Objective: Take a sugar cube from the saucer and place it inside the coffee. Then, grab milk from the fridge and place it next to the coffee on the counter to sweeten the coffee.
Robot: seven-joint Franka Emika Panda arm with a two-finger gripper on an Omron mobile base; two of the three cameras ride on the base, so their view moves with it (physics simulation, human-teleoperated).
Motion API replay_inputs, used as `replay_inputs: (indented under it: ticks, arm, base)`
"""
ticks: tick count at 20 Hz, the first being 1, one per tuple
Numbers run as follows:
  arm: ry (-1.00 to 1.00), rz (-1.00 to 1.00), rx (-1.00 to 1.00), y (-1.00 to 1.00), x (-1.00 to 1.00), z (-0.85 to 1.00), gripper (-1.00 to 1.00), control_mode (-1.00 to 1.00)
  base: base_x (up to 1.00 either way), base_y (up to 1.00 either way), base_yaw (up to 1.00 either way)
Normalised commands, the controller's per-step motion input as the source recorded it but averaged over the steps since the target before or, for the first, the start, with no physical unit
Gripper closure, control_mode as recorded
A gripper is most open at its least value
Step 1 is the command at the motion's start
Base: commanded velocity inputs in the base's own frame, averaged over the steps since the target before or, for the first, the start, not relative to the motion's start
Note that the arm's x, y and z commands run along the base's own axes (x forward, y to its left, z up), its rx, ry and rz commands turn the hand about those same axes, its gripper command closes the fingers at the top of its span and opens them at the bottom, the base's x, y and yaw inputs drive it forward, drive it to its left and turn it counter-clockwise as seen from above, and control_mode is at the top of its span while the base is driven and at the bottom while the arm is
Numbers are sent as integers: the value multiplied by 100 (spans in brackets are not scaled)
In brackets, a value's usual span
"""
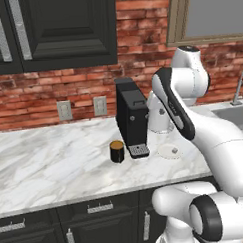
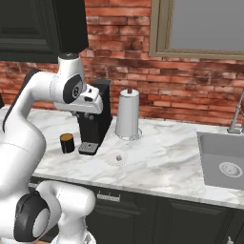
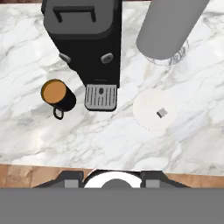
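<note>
The coffee (image 1: 117,151) (image 2: 67,143) (image 3: 56,93), a dark cup with a brown top, stands on the counter (image 1: 45,157) just left of the black coffee machine. To the machine's right lies the white saucer (image 1: 167,152) (image 2: 113,159) (image 3: 148,114), and the tiny pale sugar cube (image 1: 175,150) (image 2: 119,156) (image 3: 162,113) rests on it. My gripper (image 2: 85,115) (image 3: 111,178) hangs high over the counter in front of the machine, pointing down. It is open, with nothing between its fingers. The milk and the fridge are out of view.
The tall black coffee machine (image 1: 131,118) (image 2: 95,114) (image 3: 83,35) stands between cup and saucer. Behind the saucer rises a paper towel roll (image 2: 127,114) (image 3: 168,26). A sink (image 2: 224,167) with a faucet lies at the right. Dark upper cabinets (image 1: 54,31) hang over the counter's left.
</note>
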Motion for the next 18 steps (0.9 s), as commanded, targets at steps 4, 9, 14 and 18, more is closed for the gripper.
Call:
replay_inputs:
  ticks: [4,9,14,18]
  arm:
    - [1,-1,0,-4,-23,-6,-100,-100]
    - [7,-3,0,-11,-38,-15,-100,-100]
    - [6,-4,1,-43,-57,-35,-100,-100]
    - [3,0,-6,-32,10,-40,-100,-100]
  base:
    - [0,0,0]
    - [0,0,0]
    - [0,0,0]
    - [0,0,0]
